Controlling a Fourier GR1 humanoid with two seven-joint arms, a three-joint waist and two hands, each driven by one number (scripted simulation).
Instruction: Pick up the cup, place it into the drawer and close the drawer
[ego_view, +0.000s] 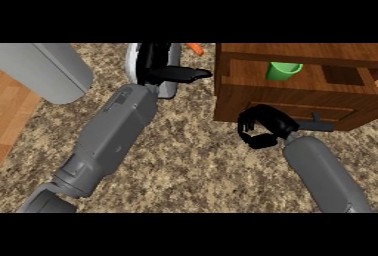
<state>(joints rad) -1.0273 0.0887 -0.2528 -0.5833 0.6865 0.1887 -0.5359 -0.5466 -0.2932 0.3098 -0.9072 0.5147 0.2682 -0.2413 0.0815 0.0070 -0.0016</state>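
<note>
Grey right forearm (325, 172) lay over the speckled beige tabletop (192, 150). Its black right hand (262, 129) was curled shut on nothing, at the front of the open brown wooden drawer (295, 95), beside the grey handle (322, 123). The small green cup (283, 71) stood inside that drawer. The black left hand (177, 75) was apart, fingers straight, left of the drawer.

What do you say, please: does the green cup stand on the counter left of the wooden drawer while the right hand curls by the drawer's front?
Not quite: the head view shows the green cup inside the open wooden drawer, not on the counter. The right hand does curl by the drawer's front.
</note>
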